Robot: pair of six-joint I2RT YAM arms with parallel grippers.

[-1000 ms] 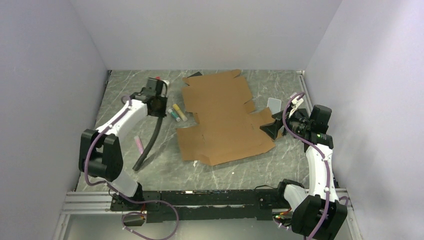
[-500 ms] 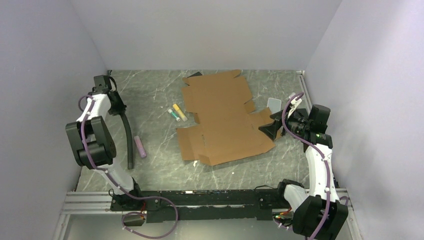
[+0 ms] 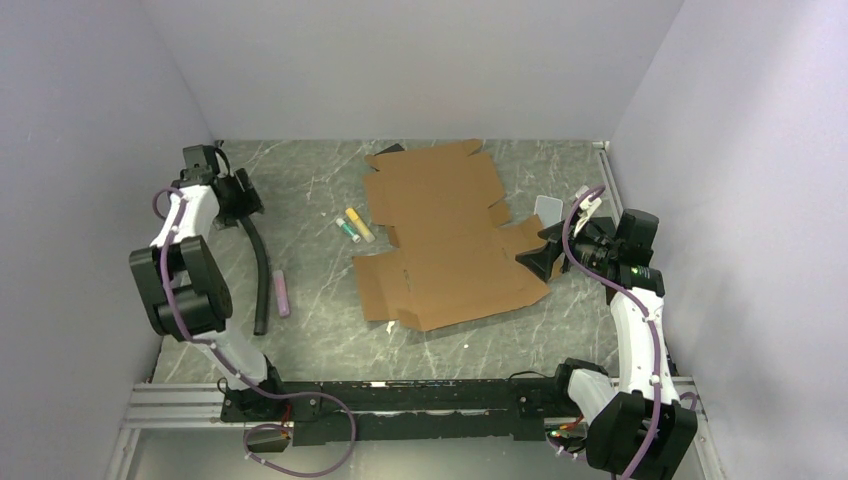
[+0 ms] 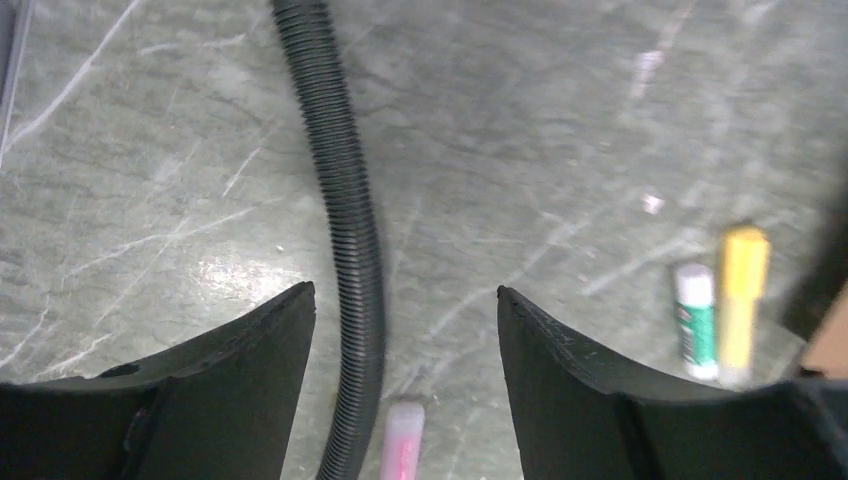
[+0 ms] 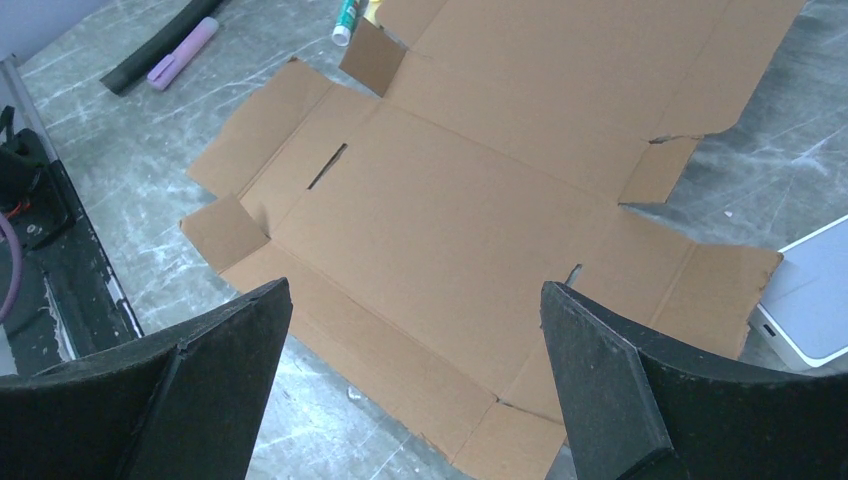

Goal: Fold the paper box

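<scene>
The paper box [image 3: 445, 240] lies flat mid-way across the marbled bench [image 3: 320, 340], a creased brown cardboard blank with no wall raised yet. The right claw [image 5: 415, 288] hangs wide open and empty over its right flaps (likely to lift one). The left claw [image 4: 405, 292], parted and gripping nothing, hangs over a ribbed black hose [image 4: 345, 200] at far left.

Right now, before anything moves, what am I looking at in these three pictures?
The left arm and right arm are robot arms bolted at a table's near edge. One picture looks down from above; the other two come from cameras on each wrist, so the dark wedges are that arm's own hand. The left hand is open over a black ribbed hose; the right hand is open over the paper box, lying flat, unfolded. Nearby lie a pink marker, a yellow stick, a green-white stick and a whitish container. Nothing is held.
</scene>
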